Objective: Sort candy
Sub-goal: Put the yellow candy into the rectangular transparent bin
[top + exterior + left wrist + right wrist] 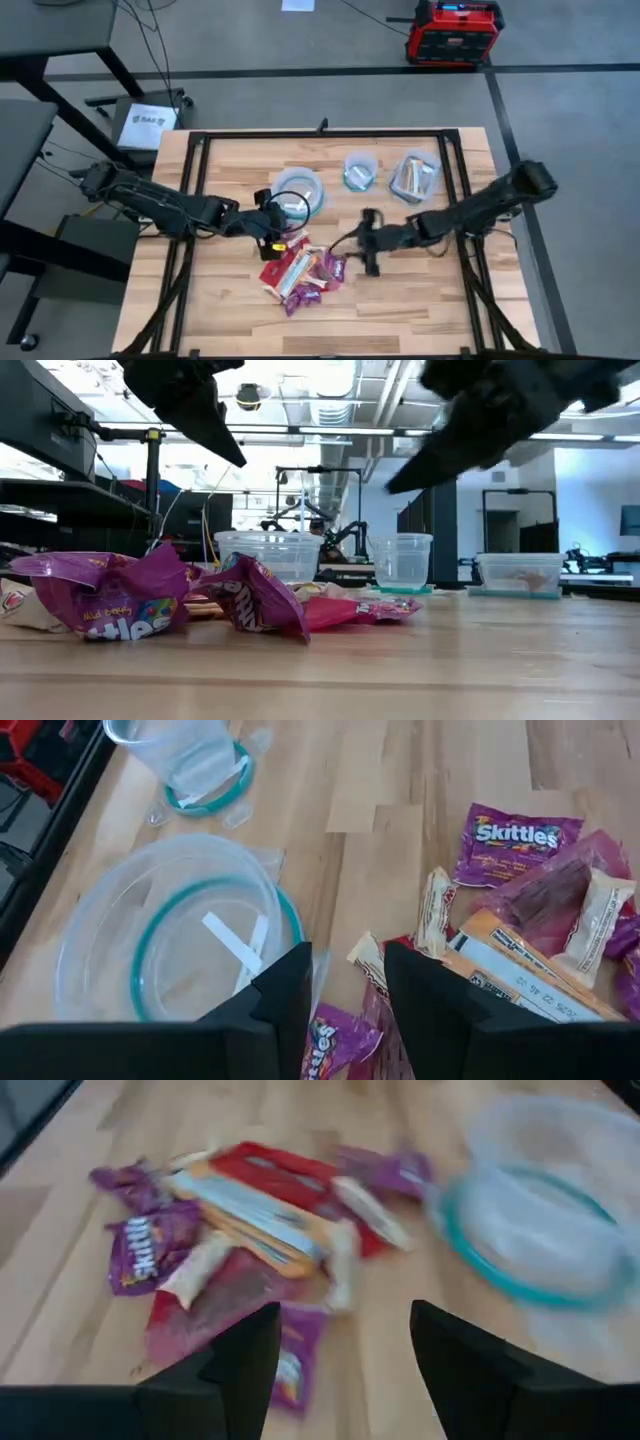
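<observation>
A: High view — heap of red, purple & orange-white wrapped candy [300, 272] mid-table, just below left gripper [268, 228], fingers narrowly parted, empty.

B: Right gripper [368, 243]? Beside heap, wide, empty. Left's nearer.

A light wooden table [420, 300] with a black metal frame fills the middle of the overhead view. On the table, 3 clear plastic containers sit in a row along its far half: a wide round bowl [298, 190] with a teal rim, then a small tub [360, 170] to its right, then a rectangular box [414, 176] at the right end. A red and black case [452, 32] stands on the grey floor beyond the table's far right corner. A white printed sheet [148, 127] lies beyond the table's far left corner.
</observation>
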Motion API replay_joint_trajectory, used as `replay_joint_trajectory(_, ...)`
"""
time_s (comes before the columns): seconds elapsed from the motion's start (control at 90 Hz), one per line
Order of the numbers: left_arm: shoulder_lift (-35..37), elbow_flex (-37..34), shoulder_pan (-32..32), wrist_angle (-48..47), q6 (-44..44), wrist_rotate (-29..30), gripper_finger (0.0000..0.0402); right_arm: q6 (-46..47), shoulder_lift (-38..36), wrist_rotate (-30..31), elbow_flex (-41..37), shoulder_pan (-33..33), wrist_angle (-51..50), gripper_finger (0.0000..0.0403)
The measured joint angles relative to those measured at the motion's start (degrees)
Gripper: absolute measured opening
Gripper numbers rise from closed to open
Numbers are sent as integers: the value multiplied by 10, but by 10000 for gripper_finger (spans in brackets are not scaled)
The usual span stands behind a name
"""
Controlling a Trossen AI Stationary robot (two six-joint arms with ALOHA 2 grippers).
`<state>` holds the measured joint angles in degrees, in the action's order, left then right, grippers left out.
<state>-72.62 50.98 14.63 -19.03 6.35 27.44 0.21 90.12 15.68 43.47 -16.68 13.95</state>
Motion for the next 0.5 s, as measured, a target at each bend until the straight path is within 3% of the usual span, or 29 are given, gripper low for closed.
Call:
replay_joint_trajectory(0.2,23,19,0,-24,0,1,114,-134,143,-38,143,25,-5,205)
replay_joint_trajectory(0.422,67,44,0,-80,-10,16,114,-164,254,-208,268,61,-67,183)
replay_joint_trajectory(0.5,83,45,0,-96,-10,29,114,-171,275,-237,286,72,-87,175)
